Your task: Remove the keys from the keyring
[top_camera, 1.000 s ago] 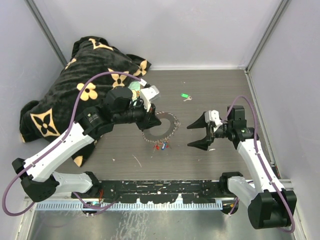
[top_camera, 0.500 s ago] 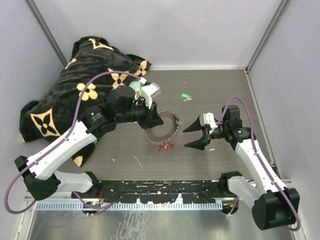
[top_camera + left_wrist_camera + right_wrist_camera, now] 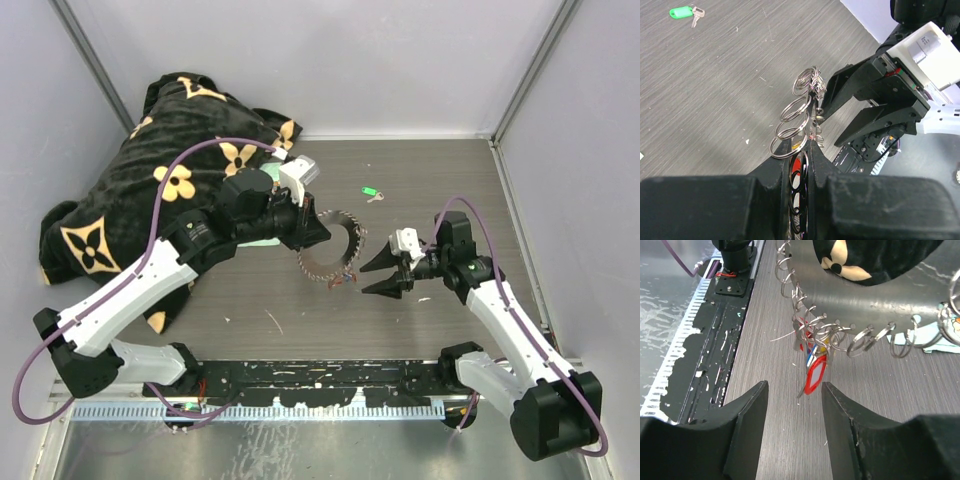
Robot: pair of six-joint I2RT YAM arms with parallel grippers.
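End effector of the left arm was clamped shut on the large dark grey metal keyring, held on edge over the desk. Small silver keys with red, yellow and blue tags hung from its lowest loops. The right end effector, half open and empty, faced them and should pinch one tag squarely. The right wrist view showed the tags aligned with its gap.

At bottom centre the left gripper pinches the keyring edge-on, silver wire loops along its rim, a red tag between the fingers. Right of centre the right gripper, jaws apart, flanks the rim. A green-tagged key lies upper left on the grey table
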